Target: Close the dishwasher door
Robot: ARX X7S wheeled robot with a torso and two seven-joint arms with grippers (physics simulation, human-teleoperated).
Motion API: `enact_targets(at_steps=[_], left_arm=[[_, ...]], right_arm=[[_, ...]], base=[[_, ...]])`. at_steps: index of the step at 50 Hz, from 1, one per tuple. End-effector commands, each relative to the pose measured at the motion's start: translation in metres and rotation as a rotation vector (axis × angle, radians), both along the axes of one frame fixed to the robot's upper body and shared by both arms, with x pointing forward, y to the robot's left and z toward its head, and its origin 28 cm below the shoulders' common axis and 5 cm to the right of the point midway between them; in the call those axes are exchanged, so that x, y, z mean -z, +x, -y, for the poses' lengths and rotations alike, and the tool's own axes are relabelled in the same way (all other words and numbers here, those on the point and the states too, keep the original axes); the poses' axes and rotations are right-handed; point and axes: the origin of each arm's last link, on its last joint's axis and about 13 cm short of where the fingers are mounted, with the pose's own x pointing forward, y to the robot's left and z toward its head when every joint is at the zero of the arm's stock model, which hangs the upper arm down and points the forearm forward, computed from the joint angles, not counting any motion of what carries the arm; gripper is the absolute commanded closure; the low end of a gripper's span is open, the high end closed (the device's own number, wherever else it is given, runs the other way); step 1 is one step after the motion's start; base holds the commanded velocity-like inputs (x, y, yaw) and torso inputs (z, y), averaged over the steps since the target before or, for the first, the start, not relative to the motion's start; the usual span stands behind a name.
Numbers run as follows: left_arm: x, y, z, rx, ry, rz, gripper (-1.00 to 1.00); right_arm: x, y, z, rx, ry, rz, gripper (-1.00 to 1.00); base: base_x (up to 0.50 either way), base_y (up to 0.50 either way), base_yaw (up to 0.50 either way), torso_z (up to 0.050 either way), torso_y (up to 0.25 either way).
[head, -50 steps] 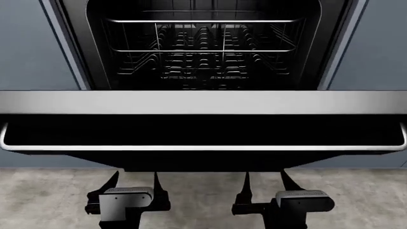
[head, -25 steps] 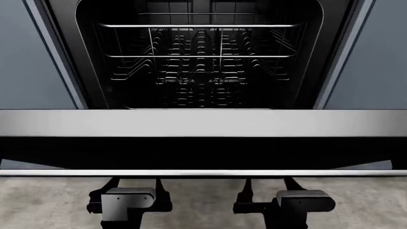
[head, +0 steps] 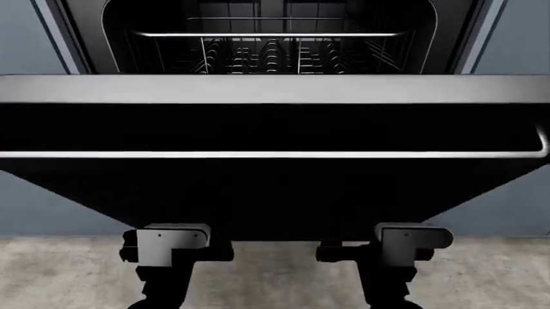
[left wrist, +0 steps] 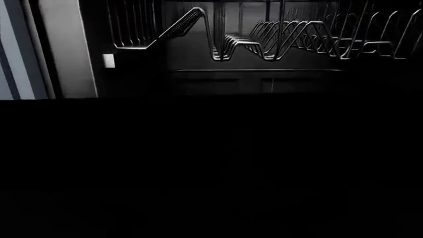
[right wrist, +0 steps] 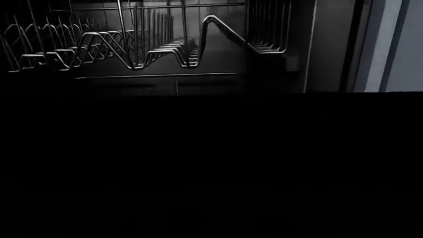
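Observation:
The dishwasher door [head: 275, 187] is a wide glossy black panel, part-way raised and tilted toward me. Its brushed-silver top strip [head: 275, 88] and thin silver bar handle [head: 275, 154] run across the head view. Both arms reach up in front of the door's lower edge. Only the grey body of the left gripper [head: 174, 244] and of the right gripper [head: 411, 238] shows. Their fingers are lost to view against the black panel. In both wrist views the black door [left wrist: 211, 163] [right wrist: 211, 163] fills the lower part and no fingers can be made out.
Behind the door the dark tub holds a wire rack [head: 270, 51] [left wrist: 278, 37] [right wrist: 99, 42]. Grey-blue cabinet fronts [head: 30, 38] [head: 520, 32] flank the opening. A speckled beige floor [head: 275, 277] lies under the arms.
The door has swung upward: its silver strip and handle rose in the head view and now cover most of the rack. Both grippers rose slightly and their fingers went out of sight against the black panel.

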Motion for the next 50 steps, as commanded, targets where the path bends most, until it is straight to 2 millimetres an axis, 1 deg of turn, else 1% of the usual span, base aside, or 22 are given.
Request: enact_targets(at_steps=[1,6,10,13,21,29,34,40,50], left_arm=[[-0.047,0.02,0.001,0.005,0.009,0.106,-1.0],[-0.057,0.033,0.001,-0.001,-0.013,0.089,-1.0],[-0.064,0.043,0.0,-0.005,-0.024,0.083,-1.0],[-0.065,0.05,0.0,-0.006,-0.032,0.072,-1.0],[-0.057,0.064,0.002,-0.013,-0.041,0.03,-1.0],[-0.057,0.082,0.002,-0.025,-0.045,0.013,-1.0],[-0.052,0.093,0.002,-0.032,-0.046,-0.005,-1.0],[-0.044,0.1,0.002,-0.048,-0.041,-0.033,-1.0],[-0.041,0.113,0.002,-0.107,-0.003,-0.056,-1.0]], right_arm=[[-0.053,0.024,0.004,0.025,-0.003,0.117,-1.0],[-0.066,0.035,0.004,0.027,-0.017,0.127,-1.0],[-0.071,0.045,0.003,0.031,-0.032,0.125,-1.0],[-0.073,0.053,0.003,0.036,-0.044,0.124,-1.0],[-0.069,0.072,0.002,0.027,-0.086,0.104,-1.0],[-0.067,0.094,-0.001,0.021,-0.121,0.087,-1.0],[-0.062,0.107,-0.002,0.029,-0.134,0.063,-1.0],[-0.057,0.115,-0.002,0.032,-0.141,0.045,-1.0],[-0.059,0.124,0.001,0.041,-0.133,0.032,-1.0]], base=[[0.0,0.0,0.0,0.0,0.0],[0.0,0.0,0.0,0.0,0.002],[0.0,0.0,0.0,0.0,0.003],[0.0,0.0,0.0,0.0,0.004],[0.0,0.0,0.0,0.0,0.003],[0.0,0.0,0.0,0.0,0.0],[0.0,0.0,0.0,0.0,0.0],[0.0,0.0,0.0,0.0,0.0],[0.0,0.0,0.0,0.0,0.0]])
